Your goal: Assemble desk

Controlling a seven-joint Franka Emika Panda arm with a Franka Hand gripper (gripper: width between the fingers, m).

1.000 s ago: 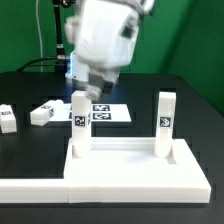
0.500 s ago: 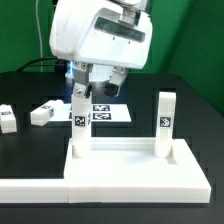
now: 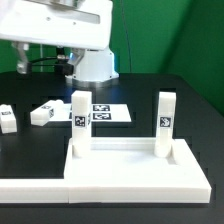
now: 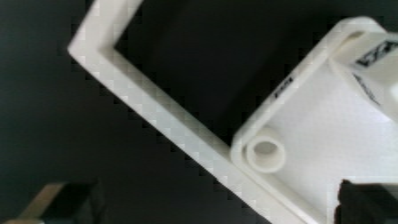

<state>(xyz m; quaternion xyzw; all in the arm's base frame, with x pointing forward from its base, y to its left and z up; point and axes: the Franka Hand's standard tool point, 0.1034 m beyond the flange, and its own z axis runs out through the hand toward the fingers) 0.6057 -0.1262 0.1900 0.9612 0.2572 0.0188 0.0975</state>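
Observation:
The white desk top [image 3: 130, 165] lies rim-up at the front of the table. Two block legs stand upright in its back corners, one on the exterior view's left [image 3: 79, 120] and one on the right [image 3: 165, 121]. Two loose legs [image 3: 44, 113] [image 3: 7, 120] lie on the table at the left. The arm's white hand [image 3: 60, 30] hangs high at the upper left, a finger showing below it. In the wrist view my gripper [image 4: 214, 212] is open and empty, its dark fingertips [image 4: 54, 203] far apart. It is above the desk top [image 4: 329, 130], an empty corner socket [image 4: 263, 152] and a tagged leg [image 4: 374, 50].
The marker board [image 3: 105, 112] lies flat behind the desk. A long thin white L-shaped border bar [image 3: 30, 185] runs along the front left against the desk top; it also shows in the wrist view [image 4: 143, 90]. The robot's base [image 3: 96, 66] stands at the back.
The arm has swung from above the left upright leg up and toward the exterior view's left. The legs and the desk top have not moved.

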